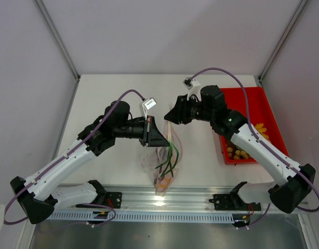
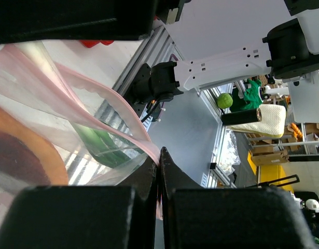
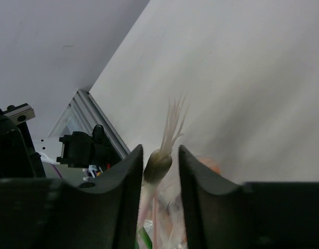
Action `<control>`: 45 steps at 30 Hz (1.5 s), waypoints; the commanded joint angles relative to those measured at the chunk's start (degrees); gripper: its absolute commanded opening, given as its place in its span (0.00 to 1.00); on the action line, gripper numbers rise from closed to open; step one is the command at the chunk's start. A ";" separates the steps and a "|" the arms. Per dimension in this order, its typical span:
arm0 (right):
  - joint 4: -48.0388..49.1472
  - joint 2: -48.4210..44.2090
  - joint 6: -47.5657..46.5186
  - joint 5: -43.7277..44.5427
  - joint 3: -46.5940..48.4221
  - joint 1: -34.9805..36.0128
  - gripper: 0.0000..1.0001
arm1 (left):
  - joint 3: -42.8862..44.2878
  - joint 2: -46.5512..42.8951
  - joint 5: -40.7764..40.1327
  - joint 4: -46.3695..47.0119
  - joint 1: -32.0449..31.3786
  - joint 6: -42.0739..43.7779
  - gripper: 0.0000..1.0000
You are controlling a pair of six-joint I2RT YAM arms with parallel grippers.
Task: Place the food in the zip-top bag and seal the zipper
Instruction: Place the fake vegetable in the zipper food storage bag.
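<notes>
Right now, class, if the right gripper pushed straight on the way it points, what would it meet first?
The right gripper would first meet the green onion, whose bulb sits between its fingers. Past that, seemingly only the table, though depth is unclear.

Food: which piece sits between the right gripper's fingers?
The green onion, by its pale bulb; the yellow pieces lie in the red tray, the orange slice in the bag.
</notes>
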 commanded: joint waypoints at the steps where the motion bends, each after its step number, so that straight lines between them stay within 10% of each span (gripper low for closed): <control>1: 2.69 0.03 -0.74 0.51 0.75 0.06 0.30 | 1.41 -1.56 1.79 1.44 -0.35 1.08 0.01; 5: 2.78 -1.11 -1.79 2.00 0.75 0.32 0.00 | 1.14 -1.73 1.36 1.44 -0.35 1.16 0.01; 21: 33.00 -26.86 1.36 12.02 -22.62 4.10 0.00 | 1.58 -1.47 2.32 2.84 -0.35 -0.51 0.01; 45: 51.57 -28.96 -6.97 26.25 -36.06 18.93 0.00 | 1.40 -0.59 13.74 14.62 -0.97 -9.91 0.01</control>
